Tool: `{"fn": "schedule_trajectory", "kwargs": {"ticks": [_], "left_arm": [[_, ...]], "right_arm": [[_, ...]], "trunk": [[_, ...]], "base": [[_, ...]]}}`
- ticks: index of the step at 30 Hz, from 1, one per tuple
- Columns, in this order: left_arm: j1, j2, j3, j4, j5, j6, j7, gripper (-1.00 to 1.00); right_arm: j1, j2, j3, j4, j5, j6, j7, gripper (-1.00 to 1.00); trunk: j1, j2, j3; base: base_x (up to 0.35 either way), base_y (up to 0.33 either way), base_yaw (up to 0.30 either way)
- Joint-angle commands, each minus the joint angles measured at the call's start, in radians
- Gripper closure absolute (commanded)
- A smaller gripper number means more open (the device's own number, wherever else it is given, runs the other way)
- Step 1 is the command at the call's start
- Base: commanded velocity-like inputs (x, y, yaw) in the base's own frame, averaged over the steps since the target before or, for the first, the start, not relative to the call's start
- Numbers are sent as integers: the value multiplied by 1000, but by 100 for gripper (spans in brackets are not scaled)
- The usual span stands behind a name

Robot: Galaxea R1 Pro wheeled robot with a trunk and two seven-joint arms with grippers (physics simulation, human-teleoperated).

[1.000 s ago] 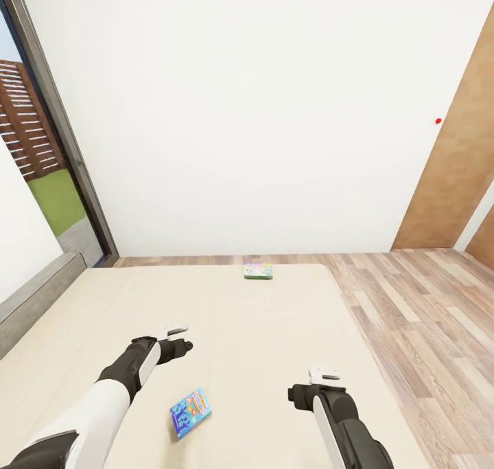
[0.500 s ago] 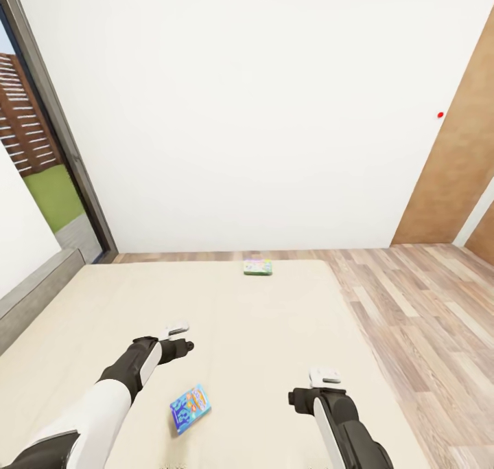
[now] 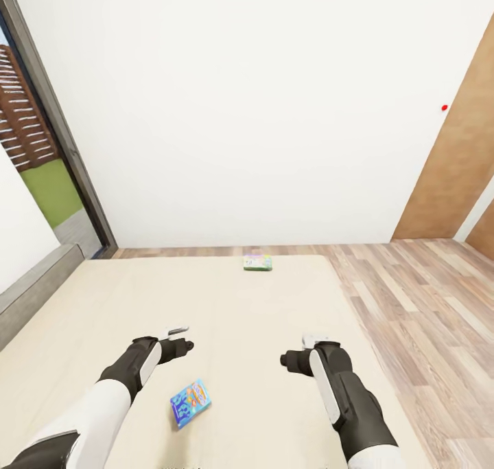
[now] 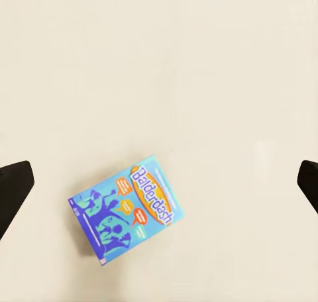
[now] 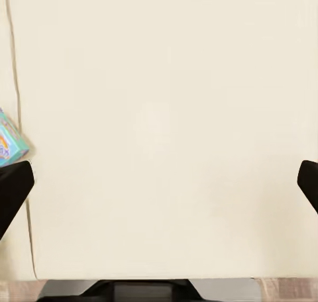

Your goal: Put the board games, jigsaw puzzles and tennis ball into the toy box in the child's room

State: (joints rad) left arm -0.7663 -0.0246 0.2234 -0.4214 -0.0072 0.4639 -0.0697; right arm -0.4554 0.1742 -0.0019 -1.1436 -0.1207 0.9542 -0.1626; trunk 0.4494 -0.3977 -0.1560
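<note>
Beige mattress of the bed (image 3: 261, 318) spreads below us, and two board games lie flat on it. The blue board game (image 3: 190, 403) rests near us, between our arms, printed face up. The green-edged board game (image 3: 257, 262) sits well apart at the far edge. Our left gripper (image 4: 159, 183) hangs above the blue one with fingers spread wide; our right gripper (image 5: 159, 183) is likewise spread over bare mattress. We judge the box light, stiff and thin; the soft mattress should let fingers pinch across its short edges.
</note>
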Motion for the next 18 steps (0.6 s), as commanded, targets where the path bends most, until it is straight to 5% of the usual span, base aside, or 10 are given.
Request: {"fn": "schedule_trajectory", "kwargs": {"ticks": [1, 18], "left_arm": [[-1, -1, 7, -2, -1, 6, -4, -100], [-1, 4, 6, -2, 2, 4, -7, -100]], "right_arm": [[-5, 0, 0, -4, -13, 13, -9, -100], [-24, -8, 6, -66, -20, 60, -7, -100]], "trunk": [[1, -2, -4], [1, -2, -32]], "base": [[0, 0, 0], [0, 0, 0]]}}
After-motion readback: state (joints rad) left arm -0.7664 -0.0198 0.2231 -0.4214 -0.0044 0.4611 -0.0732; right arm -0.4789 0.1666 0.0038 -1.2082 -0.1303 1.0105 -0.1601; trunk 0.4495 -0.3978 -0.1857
